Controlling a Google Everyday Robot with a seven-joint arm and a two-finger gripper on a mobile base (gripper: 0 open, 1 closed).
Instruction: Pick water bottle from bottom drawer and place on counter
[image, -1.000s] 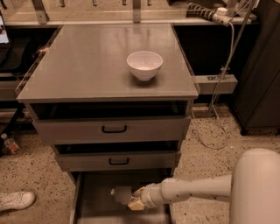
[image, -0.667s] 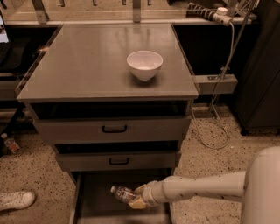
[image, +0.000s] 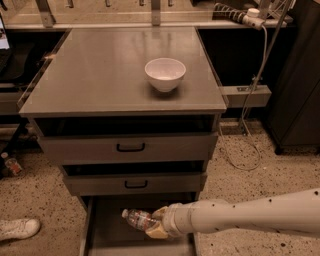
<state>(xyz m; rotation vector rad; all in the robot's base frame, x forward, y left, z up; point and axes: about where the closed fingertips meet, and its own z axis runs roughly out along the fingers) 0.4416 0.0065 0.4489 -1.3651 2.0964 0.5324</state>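
Observation:
The water bottle (image: 136, 219), small and clear with a white cap pointing left, lies tilted in my gripper (image: 155, 225) well above the floor of the open bottom drawer (image: 107, 232). The gripper's tan fingers (image: 158, 231) are closed around the bottle's right end. My white arm (image: 250, 216) reaches in from the right edge. The grey counter (image: 100, 75) tops the cabinet, well above the gripper.
A white bowl (image: 165, 74) stands on the counter, right of centre. Two grey drawers with black handles (image: 131, 147) sit half open above the bottom drawer. A white shoe (image: 17, 228) and a tiny bottle (image: 11, 164) lie on the floor at left. Cables (image: 250, 125) hang at right.
The gripper has moved well up from the floor of the bottom drawer with the bottle in it, and more of my arm has come into view.

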